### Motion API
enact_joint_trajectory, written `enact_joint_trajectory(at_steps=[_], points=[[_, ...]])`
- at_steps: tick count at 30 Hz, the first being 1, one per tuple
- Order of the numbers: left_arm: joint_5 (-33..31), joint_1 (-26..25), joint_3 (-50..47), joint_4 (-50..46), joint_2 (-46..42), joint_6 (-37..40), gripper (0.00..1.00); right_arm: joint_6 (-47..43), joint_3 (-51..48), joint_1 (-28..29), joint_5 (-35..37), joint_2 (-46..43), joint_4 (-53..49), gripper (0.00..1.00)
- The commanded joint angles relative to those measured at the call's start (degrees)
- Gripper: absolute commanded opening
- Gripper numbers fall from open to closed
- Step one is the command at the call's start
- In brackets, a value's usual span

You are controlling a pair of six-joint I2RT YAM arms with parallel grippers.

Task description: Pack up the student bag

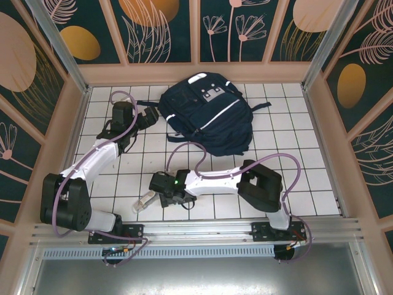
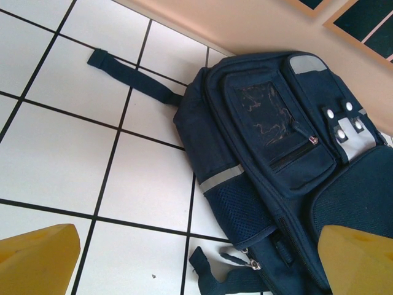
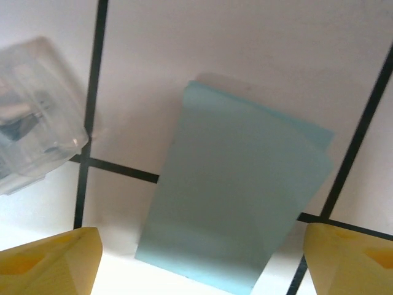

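The student bag, dark navy with white reflective stripes and a grey patch, lies flat on the tiled table at the back centre. My left gripper hovers at its left side, open. In the left wrist view the bag lies to the right, a zipper pull rests between the yellow fingertips, and nothing is held. My right gripper is low over the table's front, open. Its fingers straddle a pale blue pad lying flat on the tiles.
A clear plastic case lies just left of the pad, also seen as the case beside the right gripper. A loose bag strap trails over the tiles. Beige walls enclose the tiled table.
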Motion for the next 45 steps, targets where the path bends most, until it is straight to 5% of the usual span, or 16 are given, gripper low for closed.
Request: enact_joint_trajectory(at_steps=[1,6,18,21,26,39,45], points=[[-0.5,0.4,-0.5,0.9,-1.5,1.3,0.99,1.5,0.9,-0.4,3.7,1.2,-3.8,0.84],[-0.5,0.3,-0.5,1.1,-1.6,1.4,0.99,0.7,0.5,-0.8,2.6,2.0,-2.6,0.73],[-0.5,0.3,-0.2,0.4,-0.7,1.9,0.99,-1.3,1.9,-1.2,2.4,5.2,-3.2,0.68],[-0.7,0.3,-0.1,0.4,-0.7,2.0,0.99,-0.9,0.5,-1.6,2.6,3.8,-2.2,0.58],[0.6,0.3,0.2,0.3,-0.2,2.5,0.99,-2.5,-0.7,-3.9,3.2,0.1,-1.3,0.56],[4.3,0.0,3.6,1.7,2.5,1.5,0.98,-19.2,-2.0,-22.6,-1.9,-15.9,2.6,0.53],[4.1,-4.9,9.4,0.0,5.8,4.7,0.93,-25.6,-3.4,-34.8,-6.8,-23.0,6.9,0.53]])
